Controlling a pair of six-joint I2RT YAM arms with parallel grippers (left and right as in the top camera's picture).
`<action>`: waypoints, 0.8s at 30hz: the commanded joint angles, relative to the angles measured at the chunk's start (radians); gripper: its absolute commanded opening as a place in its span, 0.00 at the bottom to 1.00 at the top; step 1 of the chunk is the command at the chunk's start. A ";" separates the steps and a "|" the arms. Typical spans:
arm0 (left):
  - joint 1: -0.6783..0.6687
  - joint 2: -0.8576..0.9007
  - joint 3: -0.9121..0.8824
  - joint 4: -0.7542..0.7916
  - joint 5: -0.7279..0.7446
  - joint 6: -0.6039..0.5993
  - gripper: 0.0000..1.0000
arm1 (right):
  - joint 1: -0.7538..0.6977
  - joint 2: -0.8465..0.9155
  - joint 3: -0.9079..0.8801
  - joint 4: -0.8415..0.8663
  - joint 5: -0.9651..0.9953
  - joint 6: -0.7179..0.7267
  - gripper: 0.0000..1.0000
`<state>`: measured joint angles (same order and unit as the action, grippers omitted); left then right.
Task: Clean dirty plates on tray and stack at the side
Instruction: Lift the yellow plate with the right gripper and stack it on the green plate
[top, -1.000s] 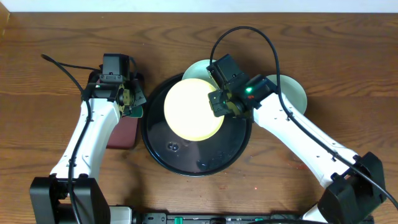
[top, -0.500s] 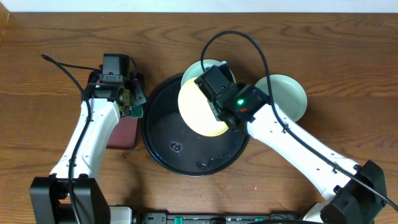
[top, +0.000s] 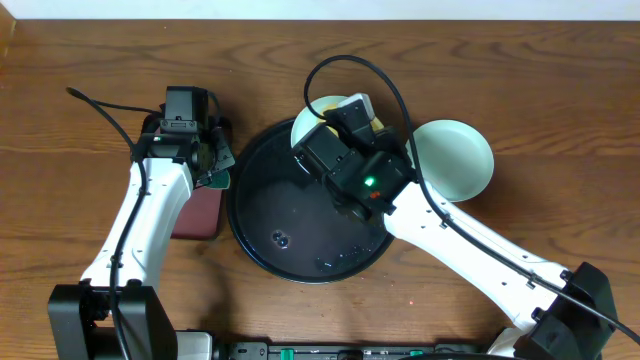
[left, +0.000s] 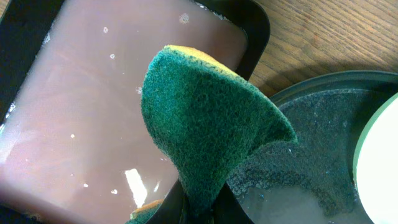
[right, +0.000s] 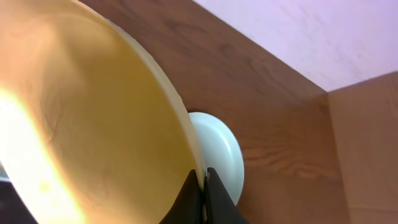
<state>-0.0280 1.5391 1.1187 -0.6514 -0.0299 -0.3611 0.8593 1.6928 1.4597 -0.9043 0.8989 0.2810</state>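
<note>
While the right end effector (right: 204, 186) stays clamped on the rim of the yellow plate (right: 93, 124), what we see changing is where that plate hangs. A second ago it lay nearly flat over the middle of the round black tray (top: 262, 225). Now it has been swung up on edge and carried toward the tray's far side, so that from overhead the arm hides nearly all of it. From the wrist we see the plate steeply tilted, and the glare keeps us from telling whether any smear remains on it. Just past its edge a mint-green plate (right: 222, 155) rests on the table (right: 273, 112), though we cannot tell which of the two it is. Overhead, the far mint-green plate (top: 305, 122) sits at the tray's far rim beside the arm, and the right mint-green plate (top: 458, 160) lies on bare wood, clear of the tray. The tray now shows us no plate lying in it, only wet patches. We judge that scrubbing of this plate is over and stacking is under way, with the yellow plate headed for one of the mint ones. The left end effector (top: 207, 158) has not moved; it is closed on the green sponge (left: 205, 124), held above the rectangular tray (left: 254, 28) of murky water.
</note>
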 joint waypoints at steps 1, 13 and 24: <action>0.003 -0.002 -0.002 -0.002 -0.016 0.012 0.08 | -0.028 -0.027 0.014 -0.002 0.068 0.096 0.01; 0.003 -0.002 -0.002 -0.003 -0.016 0.013 0.07 | -0.422 -0.064 0.014 -0.007 -0.538 0.134 0.01; 0.003 -0.002 -0.002 0.004 -0.016 0.013 0.08 | -0.883 0.018 0.008 -0.058 -0.901 0.069 0.01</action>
<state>-0.0280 1.5391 1.1187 -0.6479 -0.0299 -0.3611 0.0269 1.6695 1.4597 -0.9405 0.1070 0.3721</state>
